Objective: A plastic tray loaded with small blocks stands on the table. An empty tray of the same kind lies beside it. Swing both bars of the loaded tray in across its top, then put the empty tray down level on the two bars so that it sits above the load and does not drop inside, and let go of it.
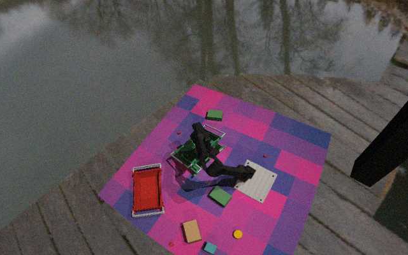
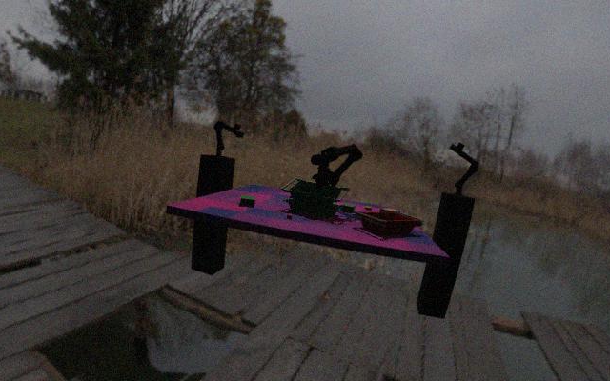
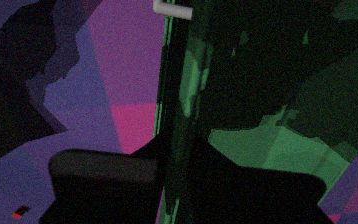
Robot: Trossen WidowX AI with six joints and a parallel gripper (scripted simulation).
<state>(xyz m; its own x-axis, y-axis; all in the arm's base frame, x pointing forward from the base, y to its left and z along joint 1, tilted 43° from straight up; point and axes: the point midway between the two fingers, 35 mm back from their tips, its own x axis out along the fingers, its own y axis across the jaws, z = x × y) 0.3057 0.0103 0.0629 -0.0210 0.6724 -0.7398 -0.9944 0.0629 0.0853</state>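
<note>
The upper green tray (image 1: 186,152) (image 2: 309,189) (image 3: 300,147) is in my gripper (image 3: 178,131), which is shut on its long side wall; the wrist view shows the wall between the fingers. Its white wire bars stick out at its ends. In the exterior view it sits directly over the loaded green tray (image 2: 314,209), close on top of it and roughly level. Whether it rests on that tray's bars, and where those bars lie, I cannot tell: the view is dark. The blocks are hidden. In the top view my arm covers the fingers.
A red tray (image 1: 146,191) (image 2: 388,228) with wire bars stands near one table edge. Green blocks (image 1: 215,115) (image 1: 220,196), a tan block (image 1: 192,231), a teal block (image 1: 210,247) and a yellow disc (image 1: 238,234) lie around. A white plate (image 1: 262,191) lies at my arm's base.
</note>
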